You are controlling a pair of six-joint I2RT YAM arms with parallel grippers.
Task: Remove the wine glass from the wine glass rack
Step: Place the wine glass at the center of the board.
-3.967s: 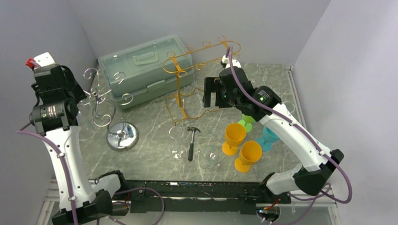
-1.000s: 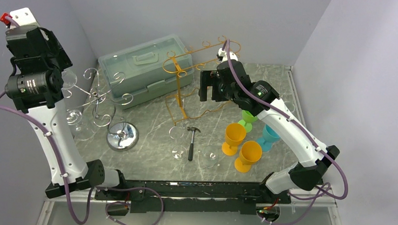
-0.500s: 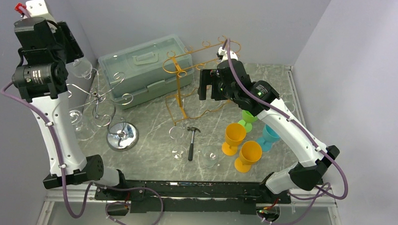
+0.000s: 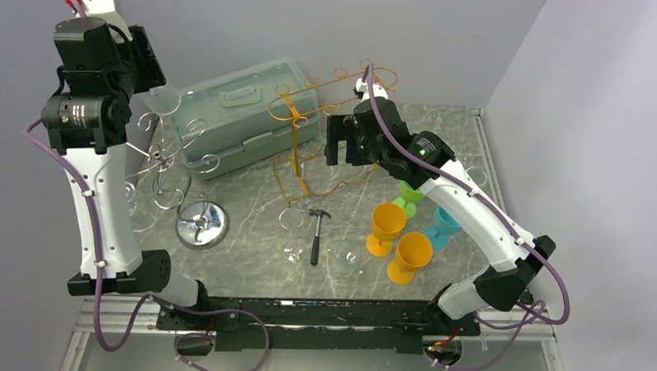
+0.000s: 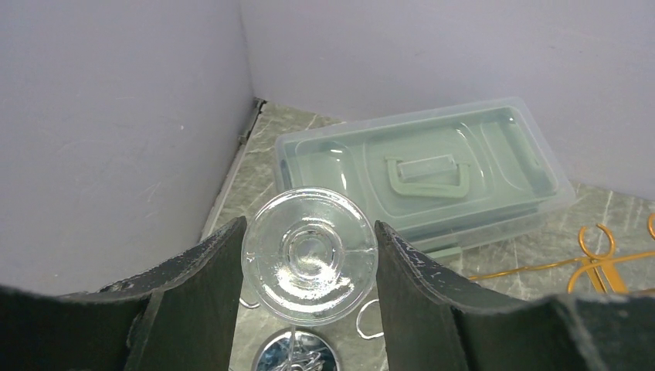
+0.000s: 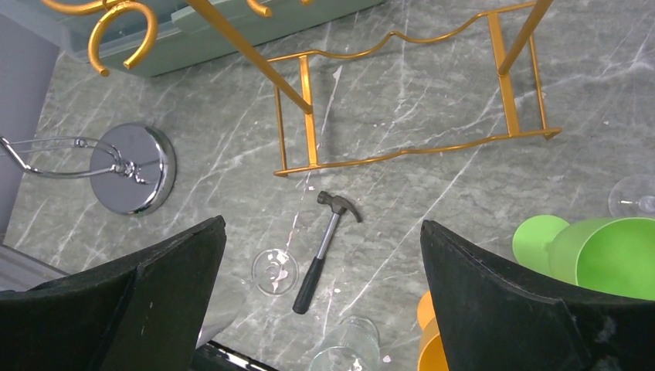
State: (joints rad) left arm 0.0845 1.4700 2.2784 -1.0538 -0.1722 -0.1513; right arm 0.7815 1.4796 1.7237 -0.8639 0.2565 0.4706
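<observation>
I am pinching the wine glass (image 5: 310,256) by its foot between my left claw's (image 5: 309,229) fingers, apparently above the silver rack (image 4: 200,224). My right claw (image 6: 320,228) is hanging spread wide.

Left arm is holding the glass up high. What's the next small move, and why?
Probably carry the wine glass sideways toward the bare table right of the silver rack, then start lowering. The left gripper has it clamped between its jaws, raised above the rack's hooks and apparently clear of them, so only setting it down seems left.
</observation>
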